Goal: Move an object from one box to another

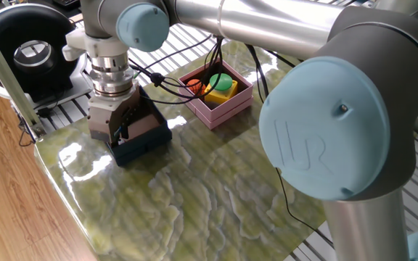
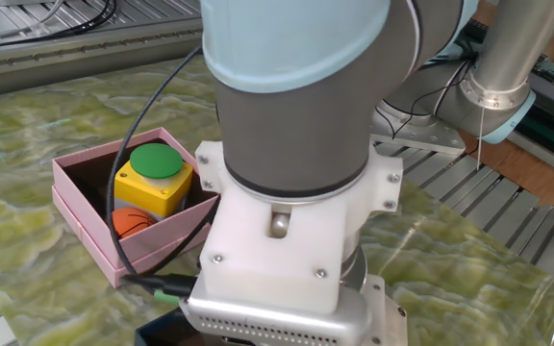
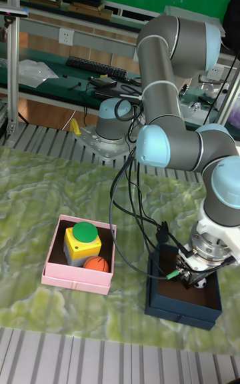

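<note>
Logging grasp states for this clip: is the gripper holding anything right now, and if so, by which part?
Cannot be told. The gripper is down inside the navy box, and its fingertips are hidden in every view, so no held object or grip point shows.

navy box (image 3: 183, 303) upright — pink box (image 3: 78, 271) apart
</note>
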Tool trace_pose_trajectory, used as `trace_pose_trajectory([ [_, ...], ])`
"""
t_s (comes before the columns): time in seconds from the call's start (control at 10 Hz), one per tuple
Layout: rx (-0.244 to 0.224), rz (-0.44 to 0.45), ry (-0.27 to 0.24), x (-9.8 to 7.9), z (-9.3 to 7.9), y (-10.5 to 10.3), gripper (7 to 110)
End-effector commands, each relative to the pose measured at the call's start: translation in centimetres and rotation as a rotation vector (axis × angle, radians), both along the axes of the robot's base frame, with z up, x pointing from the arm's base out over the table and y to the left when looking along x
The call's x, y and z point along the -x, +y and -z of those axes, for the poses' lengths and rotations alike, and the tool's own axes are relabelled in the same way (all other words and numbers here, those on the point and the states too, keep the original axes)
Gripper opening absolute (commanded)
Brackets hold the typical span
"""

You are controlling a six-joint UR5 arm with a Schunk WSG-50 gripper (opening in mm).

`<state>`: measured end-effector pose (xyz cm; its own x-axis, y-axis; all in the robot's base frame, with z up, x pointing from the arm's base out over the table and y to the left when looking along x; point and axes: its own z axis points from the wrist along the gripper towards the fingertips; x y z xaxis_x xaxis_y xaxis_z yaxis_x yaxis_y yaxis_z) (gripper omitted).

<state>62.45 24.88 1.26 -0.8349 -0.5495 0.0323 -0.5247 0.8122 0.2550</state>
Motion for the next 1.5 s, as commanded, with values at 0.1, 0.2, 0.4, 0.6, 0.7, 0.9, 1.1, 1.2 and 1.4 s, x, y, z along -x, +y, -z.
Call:
trace_pose_trajectory([
  [0.1, -0.015, -0.005, -0.015, -0.61, 0.40, 0.23, 44],
  [0.2, -0.015, -0.001, -0.016, -0.67, 0.42, 0.26, 44],
  [0.4, -0.015, 0.007, -0.017, -0.76, 0.41, 0.31, 44],
  [0.6, -0.015, 0.008, -0.018, -0.80, 0.46, 0.31, 44],
  [0.7, -0.018, 0.009, -0.020, -0.84, 0.49, 0.39, 44],
  [0.9, -0.023, 0.008, -0.023, -0.91, 0.48, 0.50, 44],
  [1.1, -0.030, 0.012, -0.021, -0.85, 0.40, 0.66, 44],
  [1.2, -0.032, 0.021, -0.017, -0.79, 0.33, 0.71, 44],
  [1.4, -0.033, 0.033, -0.016, -0.84, 0.28, 0.82, 44],
])
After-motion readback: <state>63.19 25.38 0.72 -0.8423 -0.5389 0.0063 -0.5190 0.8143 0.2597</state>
